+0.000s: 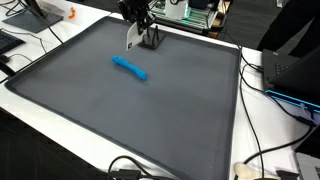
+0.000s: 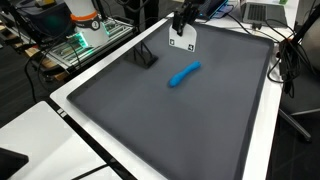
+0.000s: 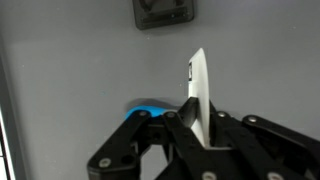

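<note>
Your claw (image 3: pixel 197 130) is closed on a thin white card (image 3: pixel 198 90), with the jaws pinched flat against its two faces. In the wrist view you see the card edge-on. Its long axis runs straight out from the fingertips, with a small dark mark near the far end.

In both exterior views the card (image 1: pixel 132 38) hangs straight down below the claw (image 1: pixel 134 25) over the grey mat (image 1: pixel 90 110). Its lower edge is well above the mat and does not touch it.

Ahead of the claw, past the tip of the card and a little off its line, stands a small black stand (image 3: pixel 163 12). In an exterior view the stand (image 1: pixel 151 41) sits just beside the card, near it but not touching. It is the only thing here that might hold anything. It looks like a dark frame, and nothing sits in it.

Under and behind the claw lies a blue stick (image 3: pixel 146 108), mostly hidden by the fingers in the wrist view. In an exterior view the stick (image 2: pixel 183 74) lies flat on the mat, on the side of the claw toward the mat's middle. It is clear of the card (image 2: pixel 183 40), and its long axis runs slantwise across the mat.
</note>
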